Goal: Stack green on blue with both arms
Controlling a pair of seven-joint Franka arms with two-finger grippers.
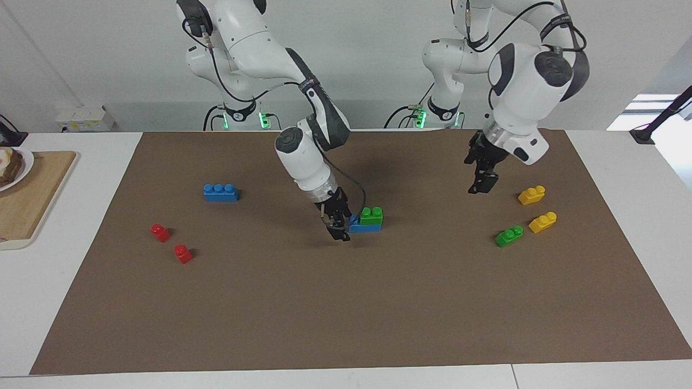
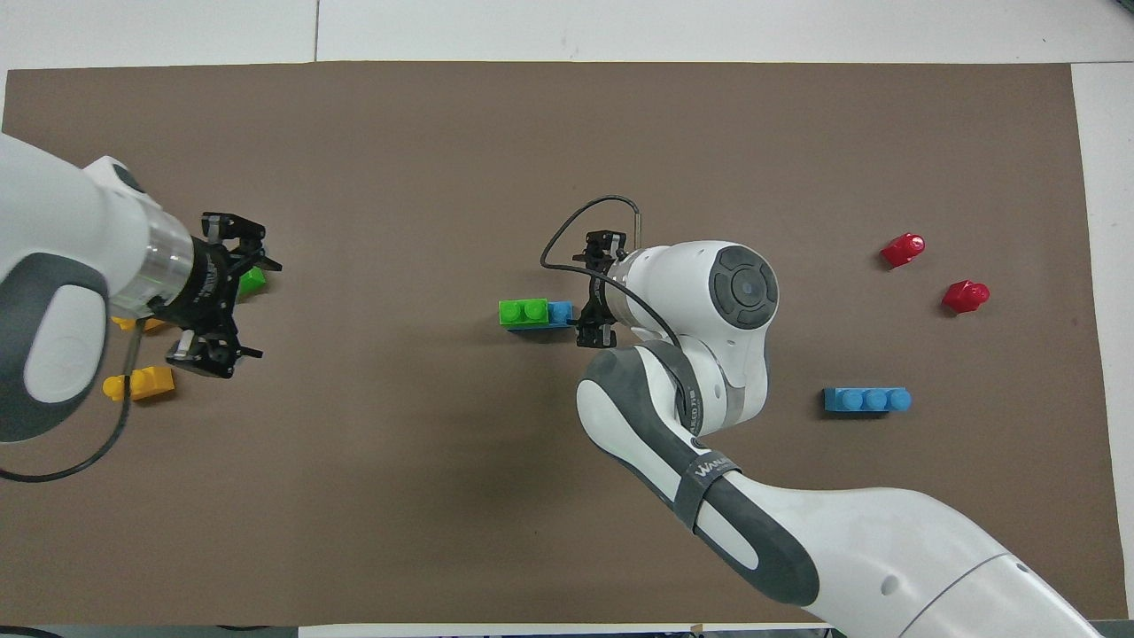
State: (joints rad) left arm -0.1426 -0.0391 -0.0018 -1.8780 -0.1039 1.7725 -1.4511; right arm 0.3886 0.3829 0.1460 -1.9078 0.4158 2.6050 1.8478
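A green brick [image 1: 372,215] sits on top of one end of a blue brick [image 1: 365,227] that lies on the mat at mid-table. The stack also shows in the overhead view, green brick [image 2: 523,312] on blue brick [image 2: 560,313]. My right gripper [image 1: 338,231] is down at the blue brick's bare end and hides its last stud; it also shows in the overhead view [image 2: 599,290]. My left gripper [image 1: 483,185] is open and empty, raised over the mat toward the left arm's end; it also shows in the overhead view [image 2: 255,307]. A second green brick [image 1: 508,236] lies there, and a second blue brick [image 1: 221,192] lies toward the right arm's end.
Two yellow bricks [image 1: 532,194] [image 1: 543,221] lie beside the loose green brick. Two red bricks [image 1: 160,232] [image 1: 183,253] lie toward the right arm's end. A wooden board [image 1: 27,200] with a plate stands off the brown mat [image 1: 346,313].
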